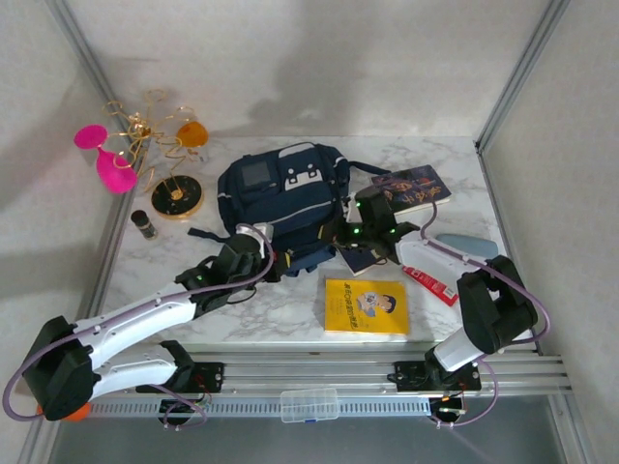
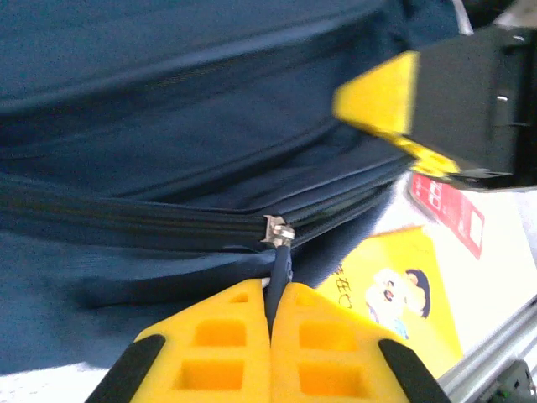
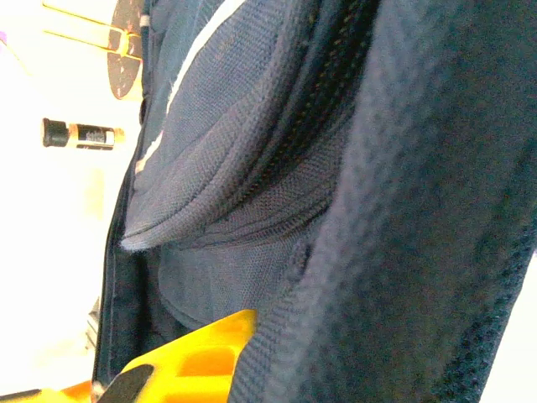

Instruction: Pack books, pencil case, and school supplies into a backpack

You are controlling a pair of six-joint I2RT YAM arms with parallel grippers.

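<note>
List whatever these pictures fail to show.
- Inside the backpack: every view, fabric covers it.
- The navy book: top view, mostly under the right arm.
- Print on the red packet: too small in top view, blurred in left wrist view.
- Label on the small bottle: too small, top view.

Both arms: white link shells, black joints, i.e. left arm [image 1: 145, 319] and right arm [image 1: 493, 309]. Purple cable [image 1: 8, 398] runs along each. Left tool [image 2: 270, 336]: yellow fingers w/ rectangular cut-outs, black outer pads. Right tool [image 2: 386, 126]: yellow finger, black body. Green dots [image 1: 358, 232] at its wrist, prob. LEDs.
</note>
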